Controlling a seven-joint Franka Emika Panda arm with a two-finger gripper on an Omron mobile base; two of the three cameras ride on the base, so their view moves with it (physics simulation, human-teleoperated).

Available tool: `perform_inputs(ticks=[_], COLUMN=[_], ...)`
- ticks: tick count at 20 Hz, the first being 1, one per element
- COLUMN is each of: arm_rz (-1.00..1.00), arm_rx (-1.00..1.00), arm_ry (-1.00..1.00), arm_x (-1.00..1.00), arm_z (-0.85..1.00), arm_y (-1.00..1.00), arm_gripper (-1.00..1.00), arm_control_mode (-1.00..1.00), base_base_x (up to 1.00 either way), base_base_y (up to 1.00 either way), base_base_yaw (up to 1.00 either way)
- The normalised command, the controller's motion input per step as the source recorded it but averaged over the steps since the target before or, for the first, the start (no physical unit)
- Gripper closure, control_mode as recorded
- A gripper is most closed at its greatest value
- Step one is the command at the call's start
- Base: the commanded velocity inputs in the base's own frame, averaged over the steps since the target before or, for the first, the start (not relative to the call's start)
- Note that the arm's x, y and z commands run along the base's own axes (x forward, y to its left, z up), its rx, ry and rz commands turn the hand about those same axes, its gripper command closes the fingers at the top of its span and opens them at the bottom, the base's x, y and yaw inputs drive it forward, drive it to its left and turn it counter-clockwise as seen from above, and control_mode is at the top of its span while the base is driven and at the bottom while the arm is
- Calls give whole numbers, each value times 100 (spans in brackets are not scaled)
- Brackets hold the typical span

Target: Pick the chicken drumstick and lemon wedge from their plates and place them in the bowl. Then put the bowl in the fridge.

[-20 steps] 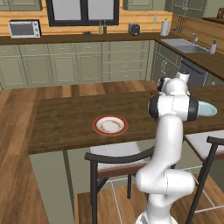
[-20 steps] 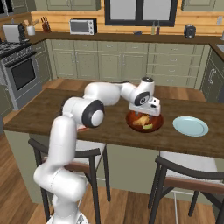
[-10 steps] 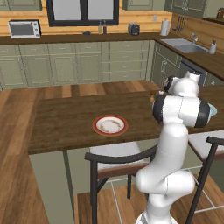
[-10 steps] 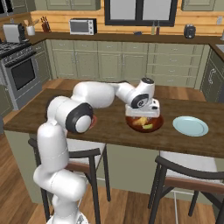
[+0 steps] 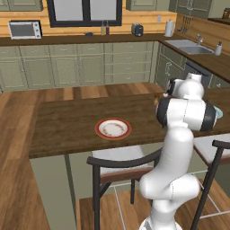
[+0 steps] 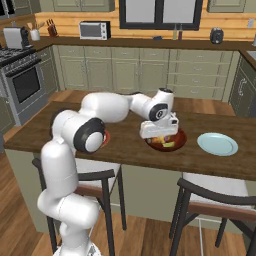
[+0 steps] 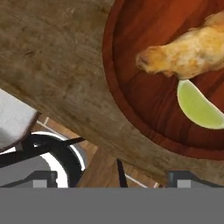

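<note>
The reddish-brown bowl (image 7: 131,109) lies on the wooden island counter with the golden chicken drumstick (image 7: 188,48) and the yellow-green lemon wedge (image 7: 199,107) inside it. My gripper (image 7: 113,178) is open and holds nothing. It hangs over the bowl's near rim and the counter edge. From the right base view, the gripper (image 6: 157,131) sits just above the bowl (image 6: 180,141), at its left side. The light blue plate (image 6: 217,144) lies bare to the right. The red-rimmed white plate (image 5: 113,128) lies bare to the left. The fridge is out of view.
Dark-framed stools (image 6: 220,200) (image 5: 119,164) stand along the island's near side, below the counter edge (image 7: 65,113). Green cabinets, a microwave (image 6: 95,30) and a stove (image 6: 22,80) line the far walls. A sink (image 5: 191,45) sits at the back right.
The hand has shifted a little down and toward the bowl's near-left rim, with the elbow swinging right in the left base view. The jaws stay open; the food rests in the bowl.
</note>
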Motion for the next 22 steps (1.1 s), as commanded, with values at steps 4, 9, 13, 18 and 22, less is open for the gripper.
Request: perform_inputs(ticks=[4,9,13,18,22], arm_rz=[65,44,14,9,21], arm_rx=[0,0,1,0,0], arm_ry=[-8,-19,-29,-24,-1], arm_x=[-5,0,0,0,0], arm_z=[0,-28,-52,-18,0], arm_y=[-19,-12,0,0,-1], arm_gripper=[-100,-100,-100,-100,-100], arm_control_mode=[-100,-100,-100,-100,-100], base_base_x=[0,0,0,0,0], base_base_y=[0,0,0,0,0], base_base_yaw=[0,0,0,0,0])
